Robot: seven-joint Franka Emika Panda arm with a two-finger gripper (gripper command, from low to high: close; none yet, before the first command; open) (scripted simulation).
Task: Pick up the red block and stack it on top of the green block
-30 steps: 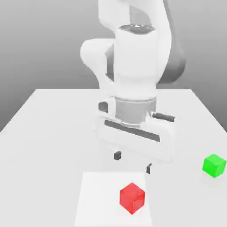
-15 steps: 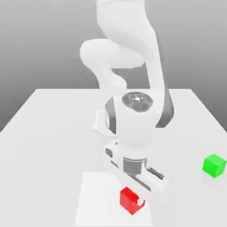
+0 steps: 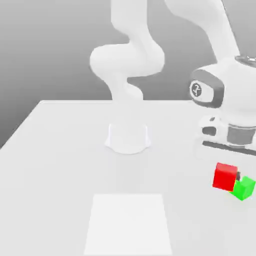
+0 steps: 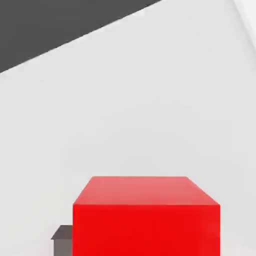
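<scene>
Gripper (image 3: 229, 176) pinching the red block (image 3: 224, 176) — held just above the green block (image 3: 244, 188) on the table (image 3: 65, 150).

You see the red block (image 3: 225, 176) covering the left corner of the green block (image 3: 244, 188) in the exterior view. On the hand camera, the picture's edge cuts the red block's (image 4: 146, 220) lower part and one dark fingertip (image 4: 62, 239) beside it.
</scene>
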